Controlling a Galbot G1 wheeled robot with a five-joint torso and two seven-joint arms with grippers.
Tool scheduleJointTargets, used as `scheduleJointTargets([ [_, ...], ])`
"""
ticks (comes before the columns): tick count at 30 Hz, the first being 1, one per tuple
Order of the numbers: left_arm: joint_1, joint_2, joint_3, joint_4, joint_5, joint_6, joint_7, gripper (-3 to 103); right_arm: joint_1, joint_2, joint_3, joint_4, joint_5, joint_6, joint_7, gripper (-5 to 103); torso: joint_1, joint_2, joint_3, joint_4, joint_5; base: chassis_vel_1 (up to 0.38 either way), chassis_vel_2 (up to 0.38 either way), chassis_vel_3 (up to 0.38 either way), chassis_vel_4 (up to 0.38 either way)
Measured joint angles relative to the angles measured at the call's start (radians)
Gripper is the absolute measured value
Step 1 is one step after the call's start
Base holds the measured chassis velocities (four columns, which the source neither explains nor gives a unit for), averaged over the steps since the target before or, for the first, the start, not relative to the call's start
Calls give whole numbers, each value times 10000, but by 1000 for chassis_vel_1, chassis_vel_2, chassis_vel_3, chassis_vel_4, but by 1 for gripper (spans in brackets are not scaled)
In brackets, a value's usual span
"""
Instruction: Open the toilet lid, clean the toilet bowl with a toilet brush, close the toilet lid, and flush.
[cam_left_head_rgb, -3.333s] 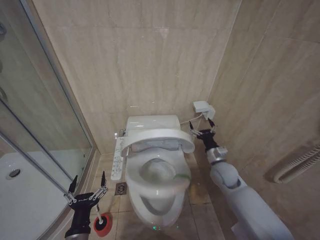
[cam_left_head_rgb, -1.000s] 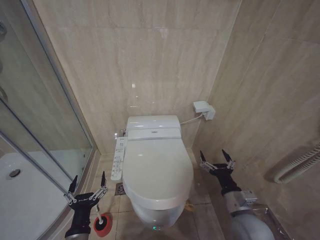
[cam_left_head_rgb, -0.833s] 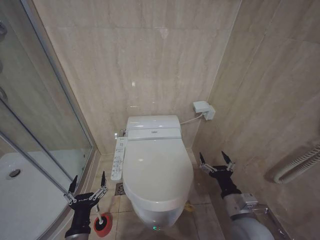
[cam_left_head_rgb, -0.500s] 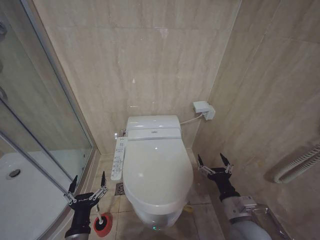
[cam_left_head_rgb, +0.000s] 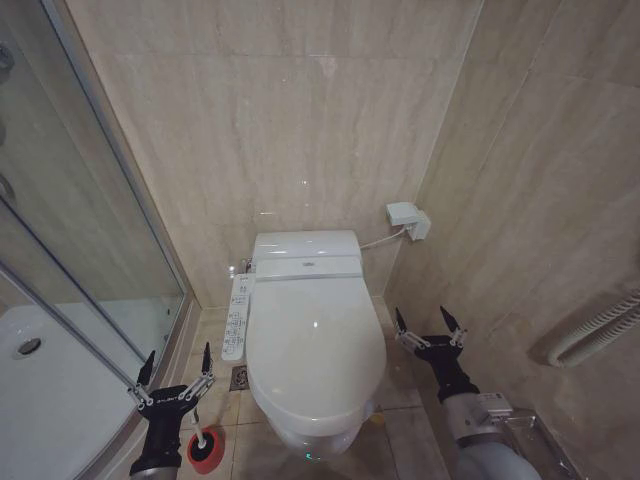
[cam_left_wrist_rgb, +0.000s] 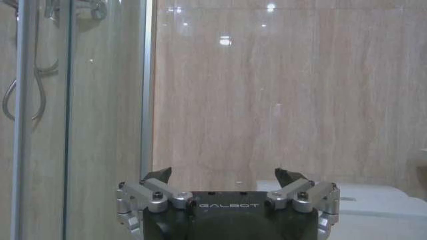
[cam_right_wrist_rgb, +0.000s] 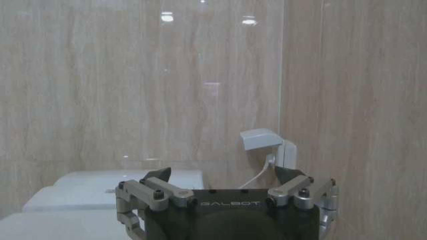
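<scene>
The toilet lid is nearly shut over the toilet bowl, which it hides. In the head view my right gripper stands open beside the toilet's right side, apart from the lid, fingers pointing up. My left gripper is open low at the left, near the floor. Just below it sits the red cup holder of the toilet brush, whose white handle rises just behind the gripper. The right wrist view shows my right gripper open, with the tank behind it. My left gripper appears open in its wrist view.
A glass shower enclosure with a white tray fills the left. A bidet control panel runs along the toilet's left side. A white wall socket box with a cable sits right of the tank. A floor drain lies left of the bowl.
The lid, half raised 3.3 s ago, is now nearly shut. My right gripper pulled back from beside the tank to low beside the toilet's right side, then shifted slightly left. The left arm stayed still.
</scene>
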Motion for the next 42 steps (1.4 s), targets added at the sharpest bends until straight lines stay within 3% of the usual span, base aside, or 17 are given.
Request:
scheduleJointTargets([
  [42, 0, 0, -1, 0, 0, 0, 0, 100, 65, -15, 2, 35, 127, -2, 109, 100, 0, 0, 0, 0, 0, 0, 0, 0, 0],
])
